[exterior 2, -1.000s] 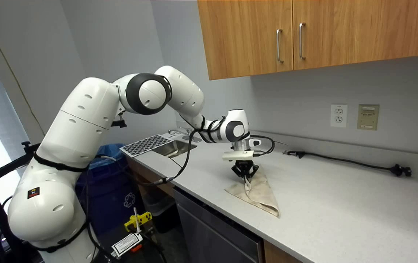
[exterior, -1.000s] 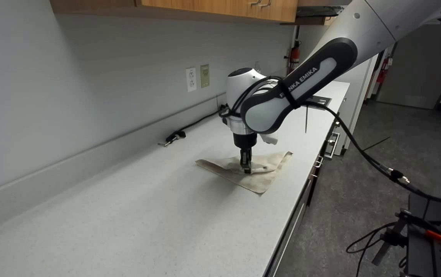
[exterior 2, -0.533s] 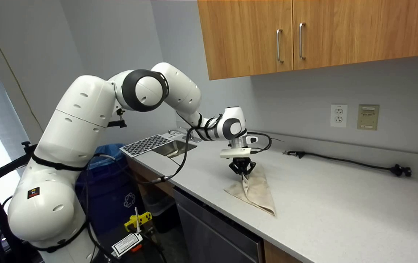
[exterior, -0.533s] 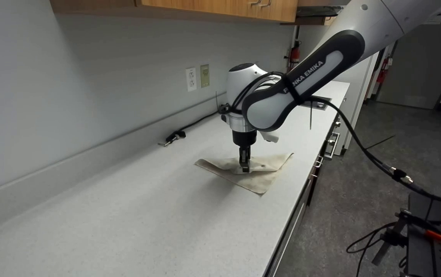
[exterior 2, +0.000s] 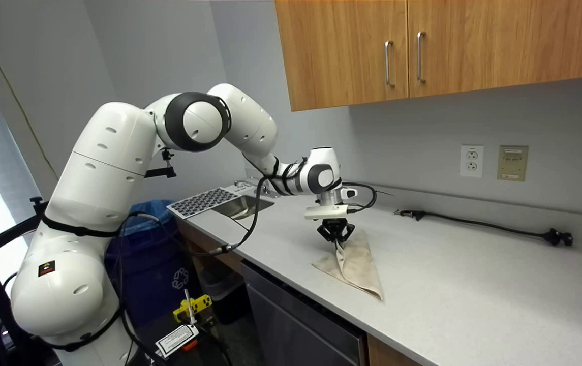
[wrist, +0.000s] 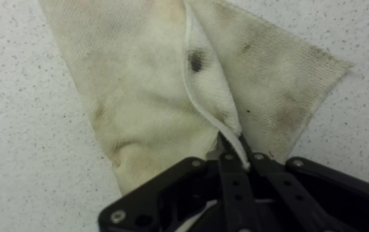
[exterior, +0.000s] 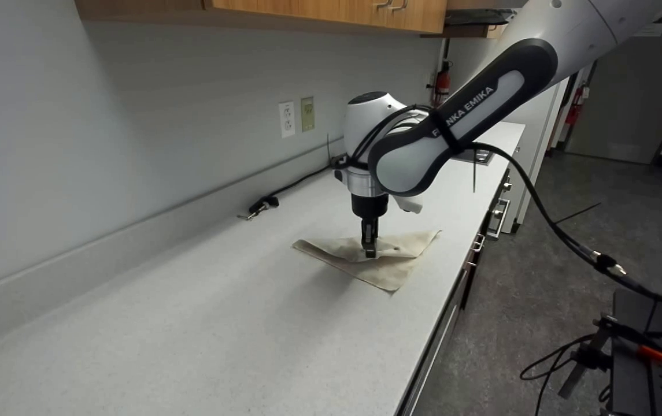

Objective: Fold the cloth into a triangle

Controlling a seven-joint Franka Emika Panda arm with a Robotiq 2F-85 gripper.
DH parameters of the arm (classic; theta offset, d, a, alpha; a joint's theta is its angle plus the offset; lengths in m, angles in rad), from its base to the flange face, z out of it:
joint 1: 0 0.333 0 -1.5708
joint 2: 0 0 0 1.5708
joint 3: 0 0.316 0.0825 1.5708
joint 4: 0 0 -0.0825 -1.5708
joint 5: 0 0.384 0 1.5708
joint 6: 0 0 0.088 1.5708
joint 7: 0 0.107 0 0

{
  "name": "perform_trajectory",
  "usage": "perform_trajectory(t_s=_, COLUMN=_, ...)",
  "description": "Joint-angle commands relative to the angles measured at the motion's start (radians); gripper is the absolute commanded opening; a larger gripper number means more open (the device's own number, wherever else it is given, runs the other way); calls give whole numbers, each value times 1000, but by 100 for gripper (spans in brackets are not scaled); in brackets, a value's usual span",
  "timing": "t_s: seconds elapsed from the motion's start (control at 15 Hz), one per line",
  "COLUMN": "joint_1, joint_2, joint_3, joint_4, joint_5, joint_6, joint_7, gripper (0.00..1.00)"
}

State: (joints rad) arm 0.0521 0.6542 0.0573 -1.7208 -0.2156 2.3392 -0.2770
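The cloth (wrist: 139,71), pale and stained, lies on the desk (exterior: 192,335) with one part turned over another, and a flat corner of the lower layer shows beyond the raised edge of the upper one. A dark spot (wrist: 196,62) marks the fabric just beside that edge. In the wrist view a thin pale hem (wrist: 189,90) runs down to the tool (wrist: 232,141) and passes between its fingers (wrist: 231,167), which are together and clamped on the cloth where the upper layer gathers into a crease. The tool points straight down in both exterior views. Above it, the white arm (exterior 2: 255,122), ringed by black straps (exterior 2: 81,231), reaches over the desk. Well apart from the cloth, a black cord (exterior 2: 489,226) lies on the desk near the wall (exterior 2: 412,147). On that wall a white outlet (exterior 2: 472,160) and a beige plate (exterior 2: 513,163) sit side by side, with wooden cabinets (exterior 2: 344,51) higher up. Toward an end of the desk, in an exterior view, there is a sink (exterior 2: 242,207) with a grid-patterned panel (exterior 2: 202,202) beside it. Below desk height are a blue bin (exterior 2: 153,284) with a recycling mark (exterior 2: 180,279) and a yellow power strip (exterior 2: 200,304). Farther off, in an exterior view, a red extinguisher (exterior: 443,82) shows.
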Motion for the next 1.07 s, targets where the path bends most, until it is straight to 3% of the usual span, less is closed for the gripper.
perform_trajectory(t_s=0.0, joint_1=-20, joint_2=-41, joint_3=20, joint_4=-62, joint_5=16, joint_6=21, joint_7=-40, gripper=1)
perform_trajectory(t_s=0.6, joint_1=-21, joint_2=-53, joint_3=16, joint_4=-83, joint_5=19, joint_6=67, joint_7=-32, gripper=1)
perform_trajectory(t_s=0.67, joint_1=-19, joint_2=-54, joint_3=14, joint_4=-83, joint_5=16, joint_6=64, joint_7=-32, gripper=28)
perform_trajectory(t_s=0.73, joint_1=-17, joint_2=-54, joint_3=12, joint_4=-83, joint_5=12, joint_6=64, joint_7=-29, gripper=29)
perform_trajectory(t_s=1.0, joint_1=-15, joint_2=-56, joint_3=11, joint_4=-84, joint_5=11, joint_6=52, joint_7=-28, gripper=59)
